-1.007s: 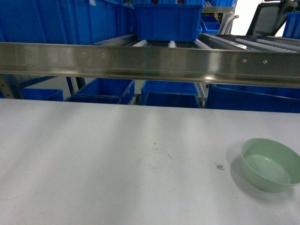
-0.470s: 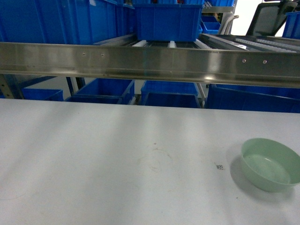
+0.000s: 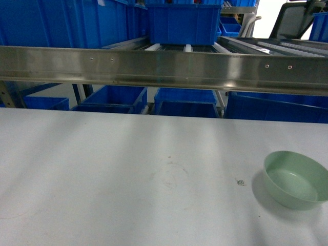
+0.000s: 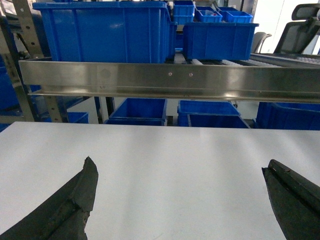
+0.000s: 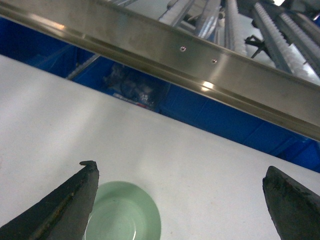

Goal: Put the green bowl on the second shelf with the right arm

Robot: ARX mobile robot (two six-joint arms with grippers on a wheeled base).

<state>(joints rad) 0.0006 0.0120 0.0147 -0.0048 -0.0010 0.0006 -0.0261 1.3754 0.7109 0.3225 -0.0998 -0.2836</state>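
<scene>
Blue totes fill the racking ahead of me, some on the roller shelf above and more below, behind a long stainless steel rail that runs across the whole head view. Below it spreads the white tabletop, with a faint ring mark near its middle.

On my left side, my left end effector hangs above bare tabletop; in its wrist view the two dark fingertips stand wide apart at the lower corners with nothing between them.

Moving right, a tiny dark square tag lies on the tabletop, just beside the green bowl. The bowl sits upright on the tabletop at the right edge of the head view, nothing inside it.

My right end effector hovers over that area with its fingers spread wide. In the right wrist view the bowl lies low in the frame, just beside the left fingertip, which covers part of its rim. I cannot tell whether that fingertip touches it.
</scene>
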